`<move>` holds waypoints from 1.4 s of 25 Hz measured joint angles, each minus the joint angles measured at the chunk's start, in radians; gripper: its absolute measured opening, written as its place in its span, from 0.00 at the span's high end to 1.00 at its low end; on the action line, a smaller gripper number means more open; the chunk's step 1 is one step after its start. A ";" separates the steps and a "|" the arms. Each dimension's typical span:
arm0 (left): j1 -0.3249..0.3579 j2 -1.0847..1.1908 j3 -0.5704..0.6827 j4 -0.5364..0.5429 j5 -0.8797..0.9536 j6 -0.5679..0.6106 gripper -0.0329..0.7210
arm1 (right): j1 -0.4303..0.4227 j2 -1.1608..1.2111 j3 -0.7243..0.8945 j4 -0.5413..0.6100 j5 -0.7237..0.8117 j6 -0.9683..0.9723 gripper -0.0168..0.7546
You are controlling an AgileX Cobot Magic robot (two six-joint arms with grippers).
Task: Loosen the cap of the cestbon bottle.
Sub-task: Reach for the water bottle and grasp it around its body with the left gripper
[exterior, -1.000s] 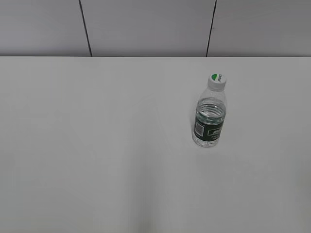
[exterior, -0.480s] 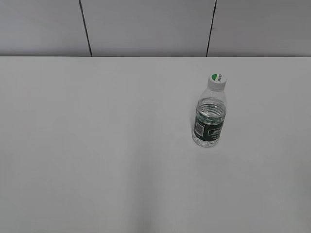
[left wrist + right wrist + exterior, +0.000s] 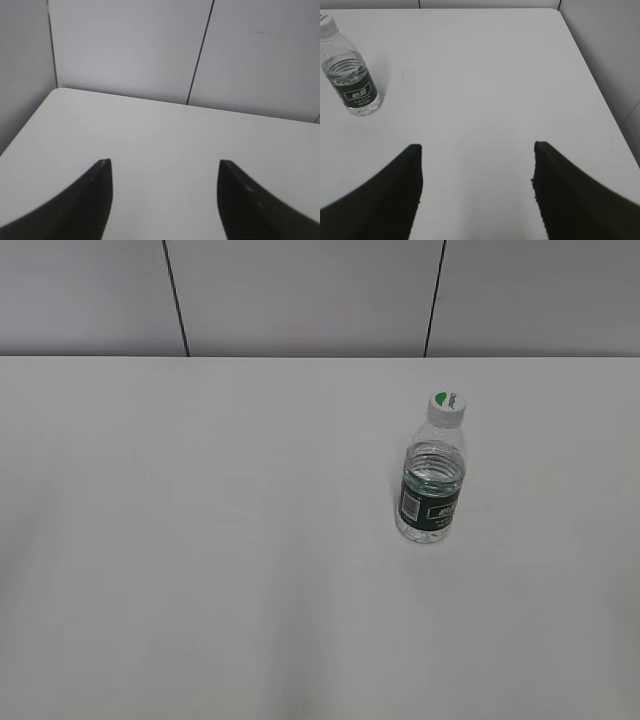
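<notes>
On my left wrist feed I see the left gripper (image 3: 162, 167) with its two dark tapered fingers (image 3: 97, 192) spread wide apart and nothing between them, hanging over a bare stretch of the white tabletop (image 3: 160, 135) near its rounded far-left corner, with pale grey wall panels (image 3: 130, 45) beyond. From the exterior feed neither arm shows; the table (image 3: 200, 540) runs wide and plain, and right of centre stands the small clear plastic cestbon bottle with a dark green label band (image 3: 432, 490), upright on the surface, well apart from the table edges. Its small round white screw cap with a green half-moon patch (image 3: 447, 405) sits on the neck, facing up. On my right wrist feed the right gripper (image 3: 477, 150) is likewise released, its dark fingers (image 3: 560, 185) splayed with only tabletop (image 3: 480, 75) between them. The bottle (image 3: 349, 75) appears there at the upper left, well apart from the fingertips and outside the gap between them, its cap (image 3: 327, 26) partly cut by the frame edge. The table's right edge runs down the right side of that feed.
</notes>
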 joint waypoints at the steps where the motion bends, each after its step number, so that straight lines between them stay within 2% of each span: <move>1: 0.000 0.038 0.000 -0.006 -0.043 0.000 0.29 | 0.000 0.000 0.000 0.000 0.000 0.000 0.29; 8: 0.000 0.343 0.000 -0.013 -0.291 0.000 0.29 | 0.000 0.000 0.000 0.000 0.000 0.000 0.29; 12: -0.006 0.534 0.000 -0.012 -0.501 0.000 0.29 | 0.000 0.000 0.000 0.000 0.000 0.000 0.29; 15: -0.036 0.653 0.000 0.015 -0.674 0.000 0.29 | 0.000 0.000 0.000 0.000 0.000 0.000 0.29; 19: -0.077 0.796 0.000 0.135 -0.891 0.000 0.29 | 0.000 0.000 0.000 0.000 0.000 0.000 0.29; 23: -0.085 0.943 0.000 0.258 -1.085 0.000 0.29 | 0.000 0.000 0.000 0.000 0.000 0.000 0.29; 30: -0.086 1.248 0.000 0.530 -1.317 -0.035 0.29 | 0.000 0.000 0.000 0.000 0.000 0.000 0.29; 35: -0.086 1.478 -0.057 0.644 -1.444 -0.053 0.29 | 0.000 0.000 0.000 0.000 0.000 0.000 0.29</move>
